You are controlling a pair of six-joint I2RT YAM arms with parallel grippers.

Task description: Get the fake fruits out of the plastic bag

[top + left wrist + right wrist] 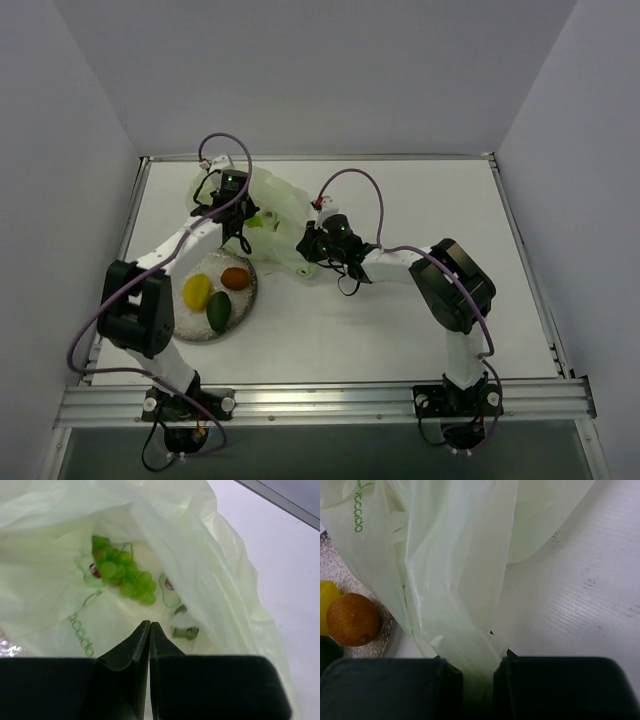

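Over on the left, the speckled plate (250, 292) has the yellow fruit (197, 291), orange fruit (234, 277) and dark green fruit (218, 311) sitting on it, out of the bag. The left gripper (150, 626) is pinched fully together with nothing in it, pointing into the plastic bag (280, 205), where a light green grape bunch (125, 577) lies inside. The right gripper (476, 667) is clamped on a bunched strip of bag film.
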